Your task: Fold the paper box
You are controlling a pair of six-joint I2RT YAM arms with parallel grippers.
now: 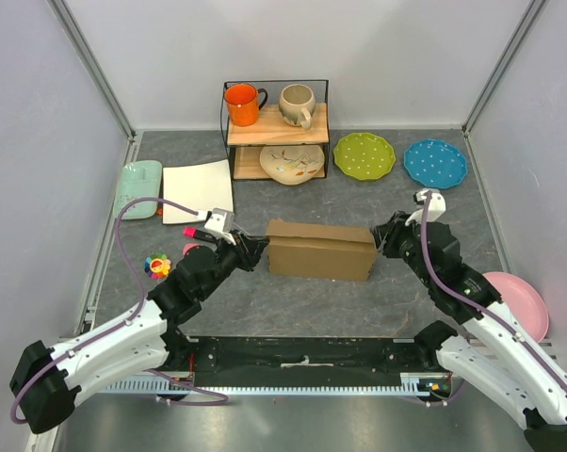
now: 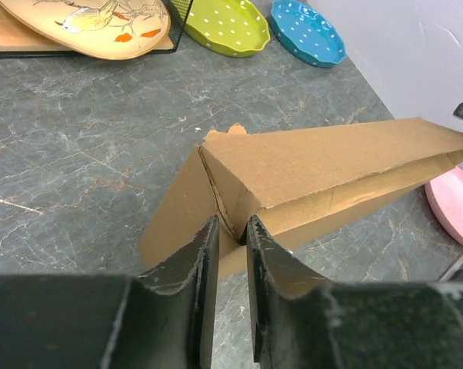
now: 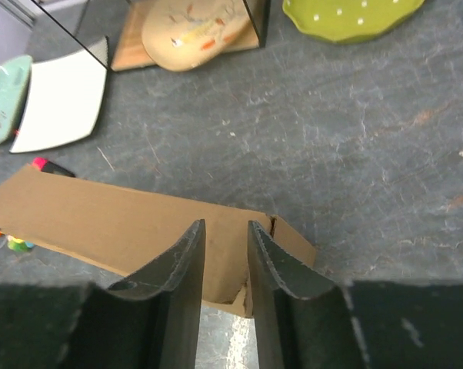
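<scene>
Brown cardboard: the paper box [image 1: 319,250] is sitting, looking nearly closed, in the middle of the table [image 1: 359,301]. The left gripper [image 2: 230,246] and right gripper [image 3: 226,254] are at its two ends, jaws slightly open. This seems to be the final squaring; next, the flaps need pressing home.

A grey marbled counter [image 1: 359,301] is shown. The paper box [image 1: 321,250] is set near its middle, its long side parallel to the near edge. A wire rack [image 1: 269,127] is placed at the middle of the far edge, with a green dotted plate [image 1: 364,155] and a blue dotted plate [image 1: 435,163] lined up toward the far right corner. A white square plate [image 1: 197,179] and a mint dish [image 1: 137,186] are laid toward the far left corner. A pink plate [image 1: 519,301] is found at the right edge, and a small colourful toy [image 1: 157,266] near the left edge.
</scene>
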